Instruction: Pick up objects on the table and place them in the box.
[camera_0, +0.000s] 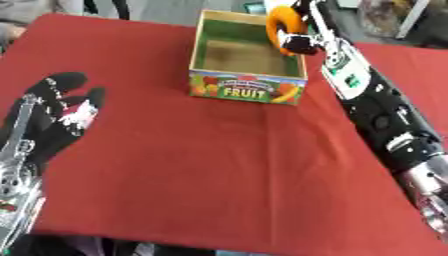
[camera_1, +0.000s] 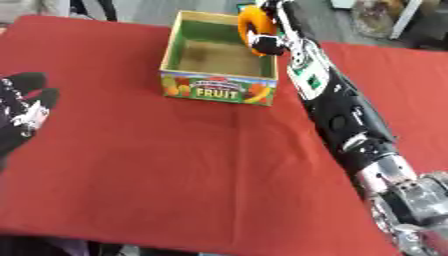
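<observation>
A fruit box (camera_0: 248, 91) with green inner walls and a "FRUIT" label stands at the far middle of the red table (camera_0: 201, 165). My right hand (camera_0: 300, 42) reaches over the box's right rim, its fingers curled round an orange ring-shaped object (camera_0: 281, 26) held above the box's far right corner. The box's brown floor (camera_0: 241, 56) looks bare. Over the table's left side my left hand (camera_0: 54, 107) rests open, fingers stretched toward the far side, holding nothing.
My right forearm (camera_0: 385, 117) runs along the table's right side from the lower right corner to the box. Beyond the far edge lie a grey floor and some clutter at the upper right (camera_0: 394, 15).
</observation>
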